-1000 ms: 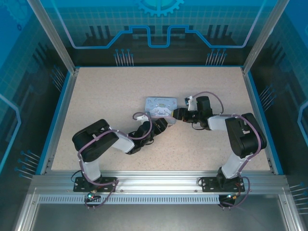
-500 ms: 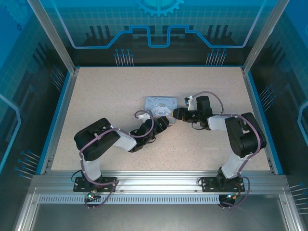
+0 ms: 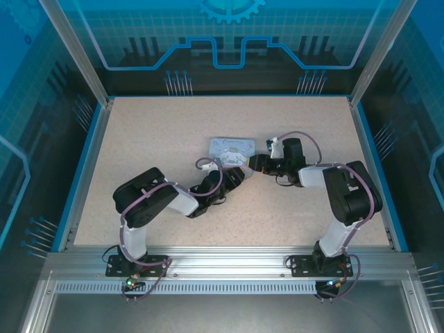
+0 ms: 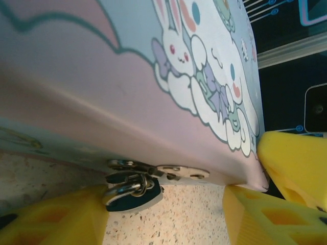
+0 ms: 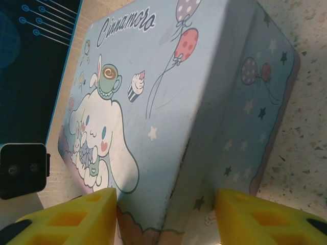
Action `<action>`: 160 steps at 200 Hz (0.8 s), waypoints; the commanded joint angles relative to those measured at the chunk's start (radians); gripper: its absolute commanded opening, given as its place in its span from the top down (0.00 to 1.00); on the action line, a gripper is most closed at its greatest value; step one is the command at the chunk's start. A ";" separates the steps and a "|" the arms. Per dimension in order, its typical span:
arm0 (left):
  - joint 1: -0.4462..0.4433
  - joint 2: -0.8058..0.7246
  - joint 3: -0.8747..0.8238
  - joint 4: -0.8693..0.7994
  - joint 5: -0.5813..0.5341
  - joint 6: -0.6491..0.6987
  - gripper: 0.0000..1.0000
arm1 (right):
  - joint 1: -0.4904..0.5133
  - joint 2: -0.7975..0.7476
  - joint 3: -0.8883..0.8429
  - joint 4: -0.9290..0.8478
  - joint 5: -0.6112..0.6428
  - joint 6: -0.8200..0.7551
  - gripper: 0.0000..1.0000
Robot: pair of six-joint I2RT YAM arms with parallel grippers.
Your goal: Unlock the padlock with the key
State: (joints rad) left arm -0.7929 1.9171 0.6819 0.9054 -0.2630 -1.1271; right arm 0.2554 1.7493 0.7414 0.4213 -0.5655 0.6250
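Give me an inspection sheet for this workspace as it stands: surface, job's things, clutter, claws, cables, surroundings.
Surface: speckled beige table, no spills seen.
Job's things: padlock hangs from the hasp on the pale blue cartoon tin, just above the table.
Clutter: nothing seen.
Claws: left claw open, low at the tin's near side, padlock against one yellow finger; right claw part open around the tin's corner, apparently bracing it.
Cables: purple-grey cables loop along both arms, off the tin.
Surroundings: blue printed panels in an aluminium frame.
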 commanded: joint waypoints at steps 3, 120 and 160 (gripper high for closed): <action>0.001 -0.003 -0.011 0.052 0.031 -0.018 0.43 | 0.017 0.033 -0.010 -0.066 -0.025 0.001 0.48; -0.002 -0.072 -0.041 0.072 -0.009 0.004 0.64 | 0.017 0.041 -0.011 -0.056 -0.034 0.003 0.48; -0.002 -0.071 -0.041 0.081 -0.012 0.000 0.74 | 0.018 0.041 -0.010 -0.056 -0.034 0.002 0.48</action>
State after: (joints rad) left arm -0.7929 1.8893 0.6373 0.9180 -0.2588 -1.1263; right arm 0.2554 1.7565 0.7414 0.4294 -0.5842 0.6285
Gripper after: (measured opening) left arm 0.278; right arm 0.518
